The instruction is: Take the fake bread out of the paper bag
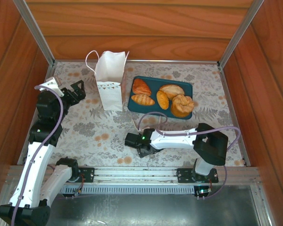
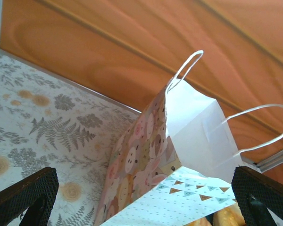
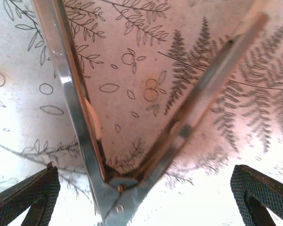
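The white paper bag (image 1: 109, 86) stands upright at the back of the table, its mouth open and its handles up. Several golden-brown pieces of fake bread (image 1: 163, 99) lie on the teal tray (image 1: 187, 86) to its right. My left gripper (image 1: 77, 92) hovers open just left of the bag. Its wrist view has the bag (image 2: 188, 127) between the fingers, untouched, with bread (image 2: 228, 218) behind its lower edge. My right gripper (image 1: 133, 140) is low over the cloth in front of the tray, open. Metal tongs (image 3: 114, 188) lie spread on the cloth between its fingers.
Wooden walls enclose the table on three sides, close behind the bag and tray. A purple cable loops in the air above the right arm's wrist. The flowered cloth (image 1: 94, 127) lies bare in the front left area.
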Motion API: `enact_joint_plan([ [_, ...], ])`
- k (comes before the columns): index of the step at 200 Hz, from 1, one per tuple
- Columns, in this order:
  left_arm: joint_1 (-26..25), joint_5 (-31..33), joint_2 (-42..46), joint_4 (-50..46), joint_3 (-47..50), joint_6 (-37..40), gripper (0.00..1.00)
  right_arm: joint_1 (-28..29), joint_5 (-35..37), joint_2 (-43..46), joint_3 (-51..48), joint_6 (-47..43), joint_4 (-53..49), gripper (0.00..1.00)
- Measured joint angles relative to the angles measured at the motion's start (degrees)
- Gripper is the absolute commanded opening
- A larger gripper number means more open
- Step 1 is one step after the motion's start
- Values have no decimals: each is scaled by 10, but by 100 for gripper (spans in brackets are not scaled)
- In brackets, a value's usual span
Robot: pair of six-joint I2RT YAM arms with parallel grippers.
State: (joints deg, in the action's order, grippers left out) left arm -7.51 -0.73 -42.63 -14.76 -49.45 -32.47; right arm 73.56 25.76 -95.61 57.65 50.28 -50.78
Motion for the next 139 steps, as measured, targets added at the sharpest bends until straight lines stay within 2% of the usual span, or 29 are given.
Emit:
enact_joint_plan([
  [23, 0, 26, 0, -11, -1, 20, 100, 0, 22, 49, 57, 10, -66, 100],
  [57, 0, 88, 4, -21, -2, 52, 100, -23, 89, 172, 146, 25, -151, 100],
  [96, 4, 184, 0, -13, 15, 98, 100, -177, 138, 296, 121, 17, -176, 100],
  [133, 46, 235, -33, 51, 110, 118, 100, -322, 176, 382, 37, -1, -160, 100],
  [139, 55, 241, -40, 66, 131, 118, 100, -368, 169, 399, 19, -13, -143, 100],
])
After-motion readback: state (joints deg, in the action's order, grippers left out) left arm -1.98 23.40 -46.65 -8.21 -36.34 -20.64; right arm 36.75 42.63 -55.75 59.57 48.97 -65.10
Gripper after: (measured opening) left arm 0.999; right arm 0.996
